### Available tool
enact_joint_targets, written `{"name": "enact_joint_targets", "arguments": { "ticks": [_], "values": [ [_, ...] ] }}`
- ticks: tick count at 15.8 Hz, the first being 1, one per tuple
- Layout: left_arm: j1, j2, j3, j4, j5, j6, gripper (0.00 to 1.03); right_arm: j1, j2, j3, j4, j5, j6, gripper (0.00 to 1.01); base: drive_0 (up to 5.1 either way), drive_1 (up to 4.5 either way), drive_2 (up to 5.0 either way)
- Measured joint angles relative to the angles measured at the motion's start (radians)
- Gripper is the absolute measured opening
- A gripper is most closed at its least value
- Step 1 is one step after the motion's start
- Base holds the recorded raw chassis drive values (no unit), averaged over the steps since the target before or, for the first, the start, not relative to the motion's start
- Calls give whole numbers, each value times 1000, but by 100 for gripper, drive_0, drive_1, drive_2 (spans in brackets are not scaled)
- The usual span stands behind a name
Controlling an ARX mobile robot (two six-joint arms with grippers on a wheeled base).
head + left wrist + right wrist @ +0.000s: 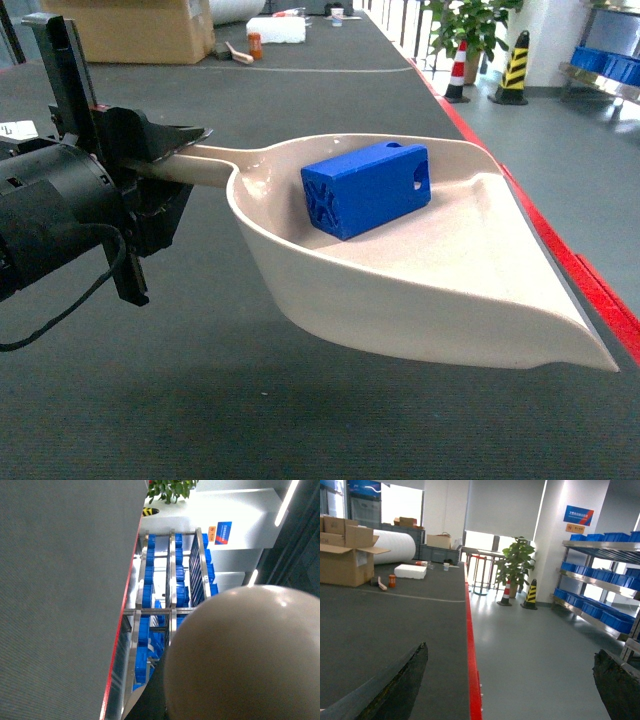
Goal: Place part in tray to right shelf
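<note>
Nearest the head camera, the black left gripper is clamped on the handle of the tray; the handle runs left to right, and the wide lip points right and toward the camera, held above the dark table; the part lies inside the tray near the handle end, well to the right of the gripper and apart from it; its long axis runs lower left to upper right, its X-ribbed end face turned to the lower left; beyond stand a cardboard box and a striped cone.

Filling the lower right of the left wrist view is the tray's rounded beige underside; past the table's red edge stands the shelf, its steel rails holding blue crates; a blue wall sign carries writing too small to read.

Two dark fingers of the right gripper frame the right wrist view, set wide apart with nothing between them; the shelf with blue crates stands at far right; a potted plant and cones sit near it; the blue sign above is unreadable.
</note>
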Motion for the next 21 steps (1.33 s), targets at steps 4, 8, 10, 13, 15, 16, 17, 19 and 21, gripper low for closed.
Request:
{"name": "enact_joint_targets", "arguments": {
  "ticks": [4,8,10,13,15,16,17,19,21],
  "values": [
    [0,0,1,6,0,0,14,0,-1,0,2,0,0,98,508,-236,-236],
    [0,0,1,-1,0,0,14,0,0,0,0,0,0,98,503,-238,-238],
    [0,0,2,4,1,0,14,-1,0,0,-1,3,0,98,494,-247,-247],
    [0,0,1,2,-2,0,14,0,0,0,0,0,0,98,499,-242,-242],
    [0,0,2,5,1,-1,14,0,0,0,1,2,0,98,505,-236,-236],
    [0,0,2,1,1,0,14,0,0,0,1,1,0,98,499,-241,-241],
    [0,0,2,2,1,0,14,0,0,0,1,1,0,98,491,-250,-250],
    [0,0,2,2,1,0,14,0,0,0,1,1,0,98,493,-248,-248],
    [0,0,2,2,1,0,14,0,0,0,1,0,0,98,491,-250,-250]
  ]
}}
